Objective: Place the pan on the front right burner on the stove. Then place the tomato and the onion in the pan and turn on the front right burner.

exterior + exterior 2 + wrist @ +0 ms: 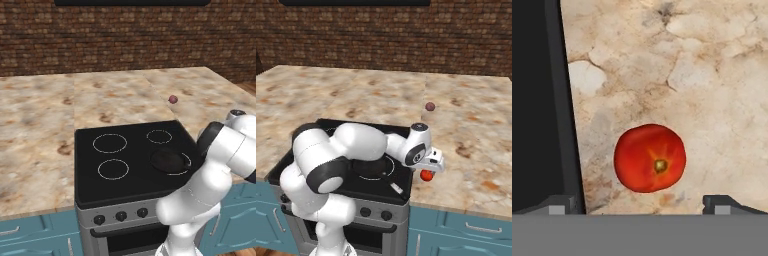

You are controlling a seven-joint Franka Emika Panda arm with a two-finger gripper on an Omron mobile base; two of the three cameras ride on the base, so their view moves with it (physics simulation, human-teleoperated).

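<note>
A: Starting at the left, what lies around the flat glossy black glass stove (131, 162)?

B: Mottled beige stone worktop (35, 150) on both sides, with teal cabinet fronts (30, 237) below and a dark brick wall (125, 37) behind. Four thin white rings mark the glass; the largest, the front right burner (172, 161), has the small shallow round black pan (169, 160) sitting on it.

A: And the pan's handle?

B: In the right base view the thin pale grey handle (395, 188) points toward the stove's front edge, clear of the white arm.

A: Further right?

B: The small dull purplish-maroon onion (173, 99) rests on the worktop beyond the stove's back right corner, well apart from everything. The small bright red tomato (650, 158), smooth and round with a yellowish stem spot, lies on the worktop just beside the stove's right edge.

A: The tool?

B: The tool (428, 169) hangs directly above the tomato, fingertips (722, 204) spread wide on either side, touching nothing.
</note>
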